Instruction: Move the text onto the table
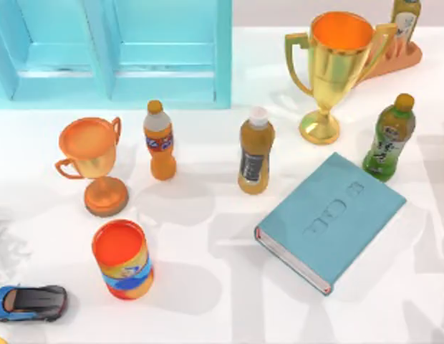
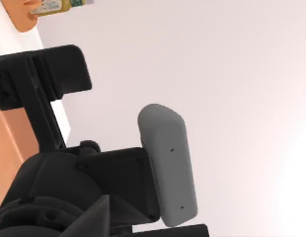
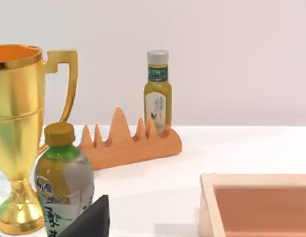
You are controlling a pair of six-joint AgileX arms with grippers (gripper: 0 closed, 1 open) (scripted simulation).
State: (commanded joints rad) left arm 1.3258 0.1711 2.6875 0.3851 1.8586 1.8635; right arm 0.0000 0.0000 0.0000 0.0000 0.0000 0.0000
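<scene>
Left claw point(image 2: 118, 133) off the book point(image 1: 333, 215)

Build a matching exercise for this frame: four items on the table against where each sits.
Items:
1. teal book
2. gold trophy
3. blue toy car
4. orange can

Places:
A. top view's lower left corner
B. lying flat, right of centre
C. right of the car
D. far right, near the green bottle

Pairs: 1-B, 2-D, 3-A, 4-C

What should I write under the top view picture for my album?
A teal book lies flat on the white table among bottles, two trophies, an orange can and a blue toy car.
</scene>
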